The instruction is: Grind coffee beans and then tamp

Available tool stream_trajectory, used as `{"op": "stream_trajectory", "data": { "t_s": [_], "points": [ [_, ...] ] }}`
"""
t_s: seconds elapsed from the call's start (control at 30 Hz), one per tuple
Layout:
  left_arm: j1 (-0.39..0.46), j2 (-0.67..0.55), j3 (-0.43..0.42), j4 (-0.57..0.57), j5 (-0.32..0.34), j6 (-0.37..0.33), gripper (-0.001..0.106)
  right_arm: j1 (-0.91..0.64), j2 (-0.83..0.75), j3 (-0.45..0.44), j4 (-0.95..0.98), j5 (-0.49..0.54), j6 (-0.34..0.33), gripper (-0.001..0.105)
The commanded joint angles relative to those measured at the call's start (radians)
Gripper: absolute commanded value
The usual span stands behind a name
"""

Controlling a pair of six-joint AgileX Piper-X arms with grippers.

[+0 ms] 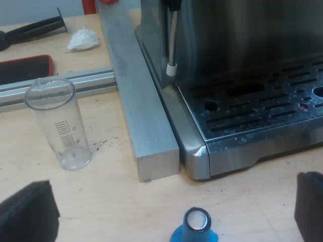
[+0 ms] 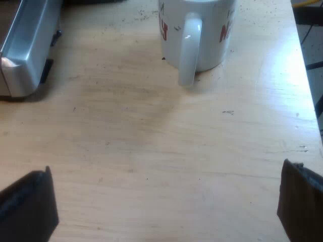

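Two claws spread wide, empty | left claw (image 1: pixel 166 206) over blue tamper (image 1: pixel 196 227) standing on bench (image 1: pixel 116 201) at espresso machine (image 1: pixel 242 60) front | right claw (image 2: pixel 164 204) over bench near mug (image 2: pixel 197 30) | progress: seemingly at start, grinding and tamping both left.

The measuring glass (image 1: pixel 58 123) carried a printed scale of short dark lines with small figures beside it, of which only rounded marks like a 0 could be made out. The white mug (image 2: pixel 202 35) bore red lettering on either side of its handle, cut off and too partial to read, though one fragment resembled an N.
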Motion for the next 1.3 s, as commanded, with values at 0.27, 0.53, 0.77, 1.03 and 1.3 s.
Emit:
{"op": "stream_trajectory", "data": {
  "t_s": [0.27, 0.53, 0.77, 1.03, 1.3],
  "points": [
    [0.001, -0.139, 0.0, -0.02, 0.0, -0.01, 0.097, -0.005, -0.046, -0.007, -0.009, -0.002, -0.003, 0.09],
    [0.001, -0.139, 0.005, -0.028, 0.0, -0.01, 0.097, -0.005, -0.046, -0.007, -0.009, -0.002, -0.003, 0.09],
    [0.001, -0.139, 0.005, -0.028, 0.0, -0.01, 0.097, -0.005, -0.046, -0.007, -0.009, -0.002, -0.003, 0.09],
    [0.001, -0.139, 0.005, -0.028, 0.0, -0.01, 0.097, -0.005, -0.046, -0.007, -0.009, -0.002, -0.003, 0.09],
    [0.001, -0.139, 0.006, -0.031, 0.0, -0.01, 0.097, -0.005, -0.046, -0.007, -0.009, -0.002, -0.003, 0.09]
  ]
}}
